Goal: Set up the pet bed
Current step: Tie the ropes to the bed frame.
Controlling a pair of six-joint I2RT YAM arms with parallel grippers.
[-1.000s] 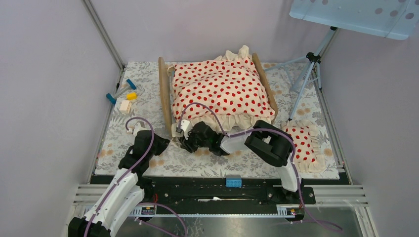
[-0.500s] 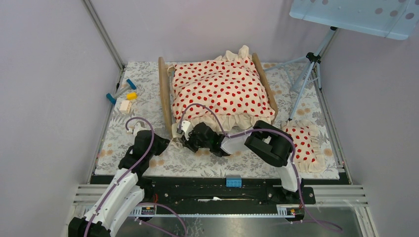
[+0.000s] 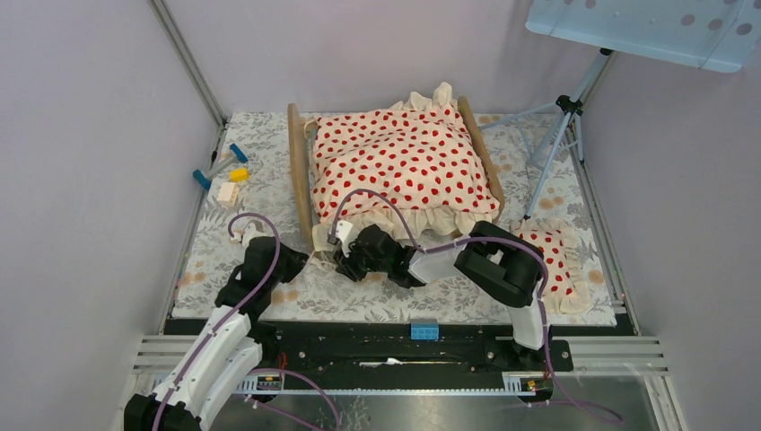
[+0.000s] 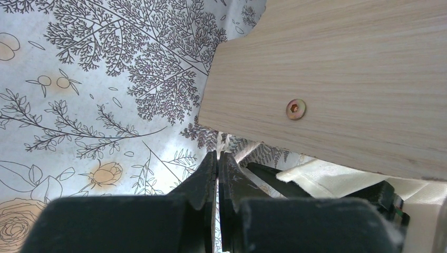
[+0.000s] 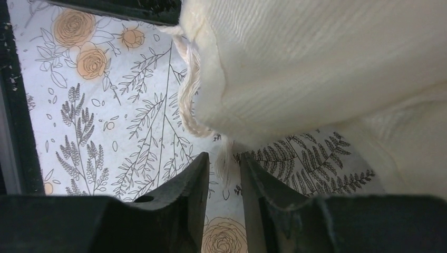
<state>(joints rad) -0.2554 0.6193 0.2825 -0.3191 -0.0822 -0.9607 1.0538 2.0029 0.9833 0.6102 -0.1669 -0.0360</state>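
Two are facing the pet bed (image 4: 337, 79): left tool (image 4: 217, 158) pressed together, right tool (image 5: 224, 163) slightly apart, blanket (image 5: 316, 68) just ahead.

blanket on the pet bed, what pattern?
The blanket is cream with red dots and a ruffled edge; the top external view shows it best.

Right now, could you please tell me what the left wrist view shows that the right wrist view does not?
Only the left wrist view: the pet bed, seen as a light-wood end board with a brass screw, and the left gripper, fingers shut.
Clearer in the right wrist view: frayed threads at the edge of the cream ruffle, hanging just above the right gripper, whose fingers stand slightly apart.
Both: the floral table cover and some of that cream fabric.
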